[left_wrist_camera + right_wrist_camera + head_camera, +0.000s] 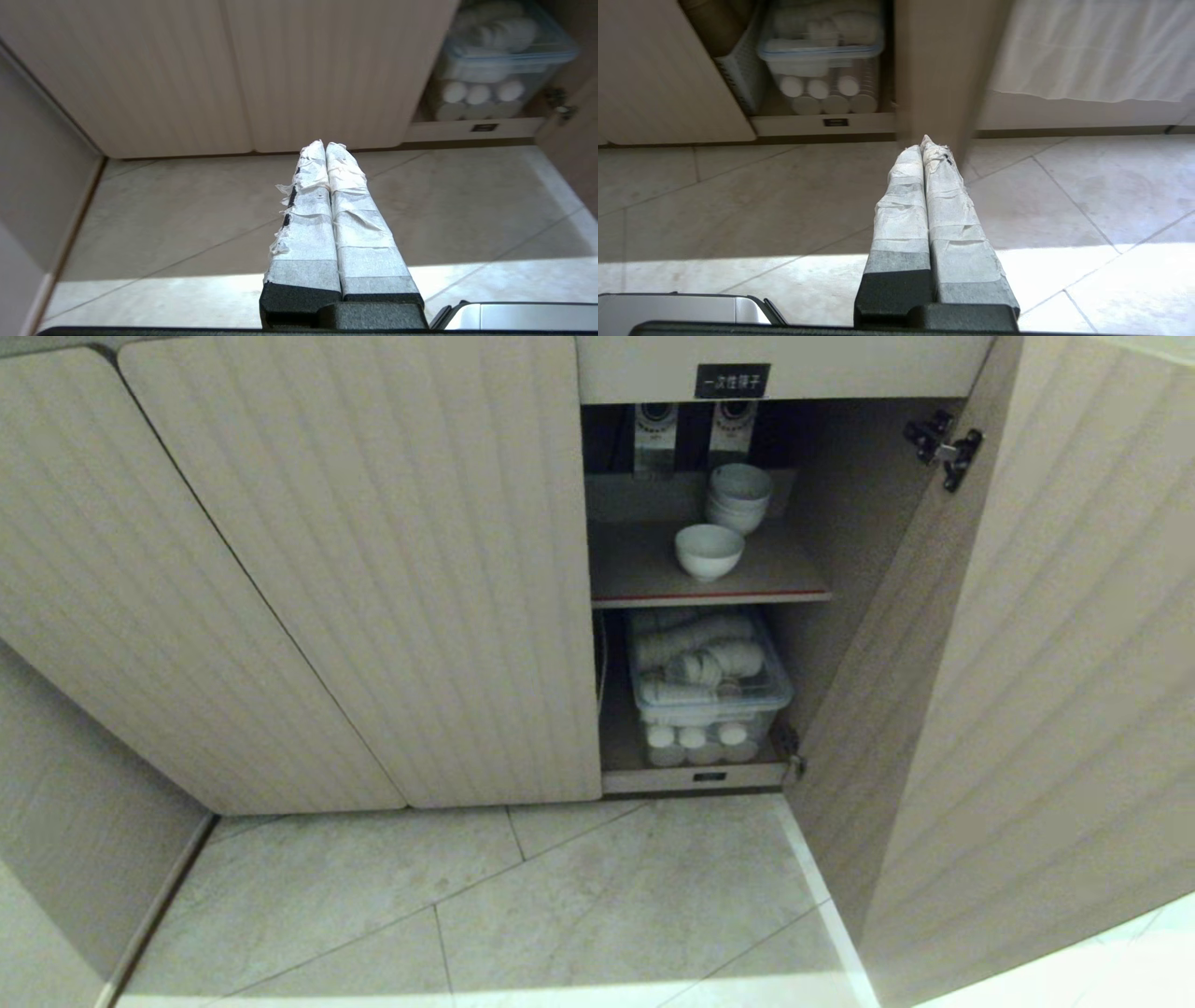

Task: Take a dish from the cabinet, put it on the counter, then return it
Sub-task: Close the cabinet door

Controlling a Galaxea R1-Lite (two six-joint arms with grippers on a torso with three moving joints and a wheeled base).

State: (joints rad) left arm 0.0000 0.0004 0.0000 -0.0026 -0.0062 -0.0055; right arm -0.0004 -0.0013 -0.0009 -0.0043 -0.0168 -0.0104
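While the right-hand door (1027, 691) stands swung wide toward the near right, the cabinet (355, 569) shows one open bay, with its other two fluted doors shut to the left. A small black label (733, 380) with white characters sits on the rail just above the opening. Inside, the bowl (709, 551) stands upright and alone on the upper shelf (635, 569), close to that shelf's red front edge and right of its middle. A stack of like bowls (738, 497) stands just behind it, farther in, apart from it. Bare shelf lies to the left of the bowl, and open air lies between its rim and the fittings above. Below the shelf, a clear lidded bin (707, 686) of white ware fills most of the lower bay, with white cylinders in its lower part.

Neither arm appears from the head camera. The left gripper (325, 144) hangs low over the tiled floor (523, 896), before the shut doors, its taped fingers (303, 224) pressed together and holding nothing. The right gripper (924, 142) hangs likewise over the tiles, near the foot of the open door's edge, fingers pressed together and empty. Bare tiles lie between both grippers and the cabinet's base.
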